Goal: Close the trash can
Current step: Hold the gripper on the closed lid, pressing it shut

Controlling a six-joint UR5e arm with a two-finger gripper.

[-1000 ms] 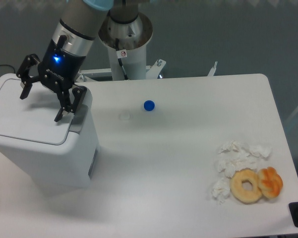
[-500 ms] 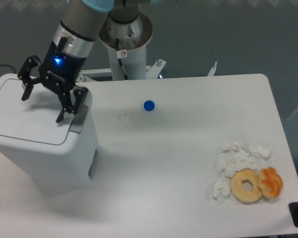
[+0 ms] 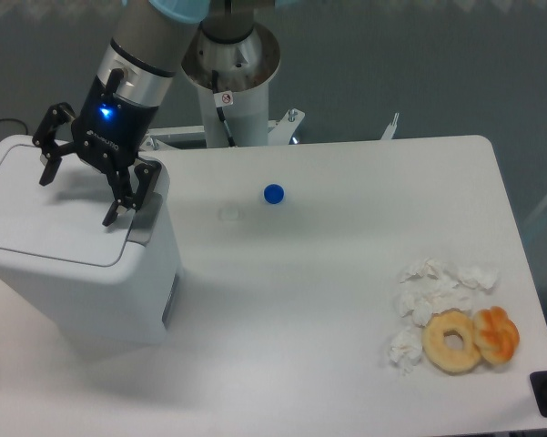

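The trash can [image 3: 91,282] is a large white bin at the table's left side. Its flat white lid [image 3: 45,214] lies down on top, and the grey latch tab [image 3: 144,223] sits at the lid's right edge. My gripper [image 3: 76,194] hovers just above the lid with its black fingers spread wide, open and holding nothing. One fingertip [image 3: 110,216] points down near the latch tab, the other [image 3: 44,176] is over the lid's back left.
A blue bottle cap [image 3: 273,193] and a faint clear cap [image 3: 228,213] lie mid-table. Crumpled white tissues [image 3: 428,296], a donut [image 3: 452,340] and an orange pastry [image 3: 497,334] sit at the front right. The robot's base column [image 3: 232,82] stands behind the table.
The gripper stayed still between the earliest frame and now; nothing else moved.
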